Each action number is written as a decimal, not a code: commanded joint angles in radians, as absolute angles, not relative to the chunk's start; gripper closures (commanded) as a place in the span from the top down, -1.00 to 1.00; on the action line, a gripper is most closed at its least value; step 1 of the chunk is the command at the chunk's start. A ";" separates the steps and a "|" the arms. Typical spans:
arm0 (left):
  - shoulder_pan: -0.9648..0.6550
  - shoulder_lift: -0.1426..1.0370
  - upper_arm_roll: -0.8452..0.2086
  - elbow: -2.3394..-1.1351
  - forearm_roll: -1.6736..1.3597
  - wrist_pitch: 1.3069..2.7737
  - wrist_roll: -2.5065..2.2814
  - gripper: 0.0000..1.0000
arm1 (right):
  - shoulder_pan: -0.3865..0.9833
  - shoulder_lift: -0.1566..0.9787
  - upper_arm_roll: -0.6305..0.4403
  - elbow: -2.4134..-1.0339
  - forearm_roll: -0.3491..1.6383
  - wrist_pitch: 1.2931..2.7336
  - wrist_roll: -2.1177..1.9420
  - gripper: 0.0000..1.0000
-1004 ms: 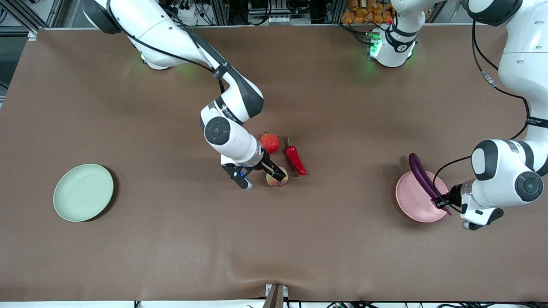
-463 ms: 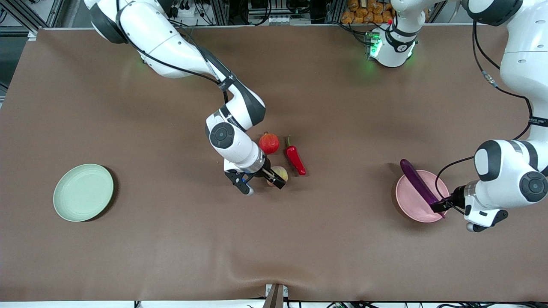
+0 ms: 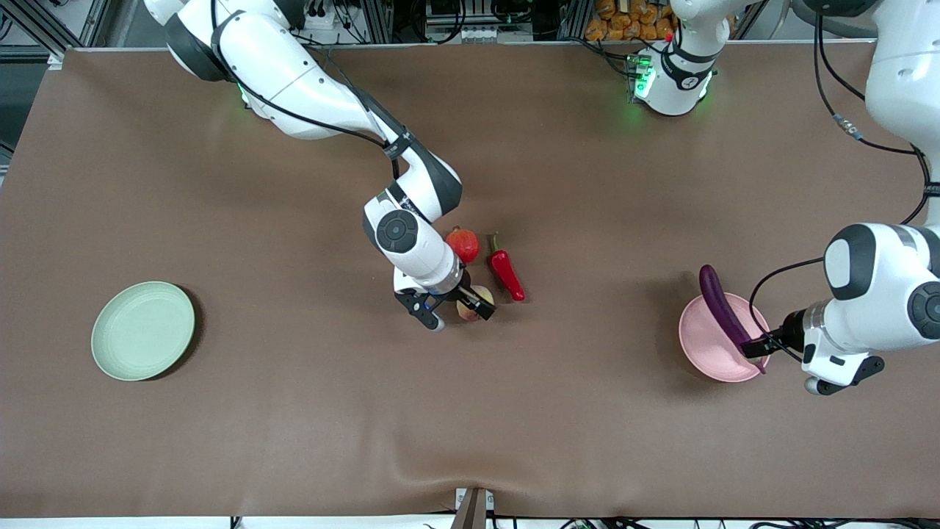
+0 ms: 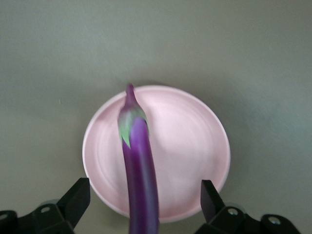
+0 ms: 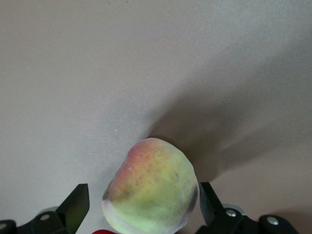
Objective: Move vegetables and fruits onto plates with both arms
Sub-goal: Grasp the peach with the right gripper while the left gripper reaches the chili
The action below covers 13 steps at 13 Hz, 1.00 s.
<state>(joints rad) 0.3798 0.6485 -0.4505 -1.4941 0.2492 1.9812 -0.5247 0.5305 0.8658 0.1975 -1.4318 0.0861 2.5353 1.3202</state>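
On brown table (image 3: 294, 411): eggplant (image 3: 723, 314) across pink plate (image 3: 705, 353), green plate (image 3: 143, 330) bare. Left gripper (image 3: 756, 348) spread wide, released; right gripper (image 3: 459, 308) agape around peach (image 3: 479, 301).

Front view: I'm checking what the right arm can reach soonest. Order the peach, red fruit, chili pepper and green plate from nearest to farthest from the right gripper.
From the right gripper:
1. Peach, between its open fingers.
2. Chili pepper and red fruit, both beside the peach, farther from the camera; too close to call.
3. Green plate, toward the right arm's end of the table.
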 commanded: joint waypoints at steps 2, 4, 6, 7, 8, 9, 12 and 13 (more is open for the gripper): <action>0.367 0.615 -0.584 -1.522 0.253 1.878 -0.814 1.00 | 0.541 0.891 0.190 -1.404 0.029 2.533 1.348 0.42; 0.315 0.621 -0.609 -1.540 0.252 1.878 -0.906 1.00 | 0.541 0.887 0.189 -1.401 0.009 2.520 1.345 -0.86; 0.247 0.626 -0.621 -1.548 0.252 1.884 -1.024 1.00 | 0.517 0.864 0.192 -1.379 0.003 2.435 1.339 -1.00; 0.220 0.626 -0.623 -1.558 0.247 1.887 -1.078 1.00 | 0.491 0.855 0.195 -1.349 0.012 2.346 1.339 -1.00; 0.198 0.626 -0.623 -1.580 0.229 1.897 -1.119 1.00 | 0.462 0.850 0.205 -1.301 0.014 2.250 1.336 -1.00; 0.178 0.624 -0.627 -1.601 0.224 1.919 -1.158 1.00 | 0.439 0.844 0.207 -1.255 0.015 2.149 1.330 -1.00; 0.079 0.638 -0.634 -1.650 0.227 2.072 -1.335 1.00 | 0.294 0.738 0.207 -1.178 0.017 1.825 1.115 -1.00; 0.040 0.643 -0.634 -1.651 0.236 2.103 -1.389 1.00 | 0.231 0.686 0.203 -1.178 0.032 1.756 0.966 -1.00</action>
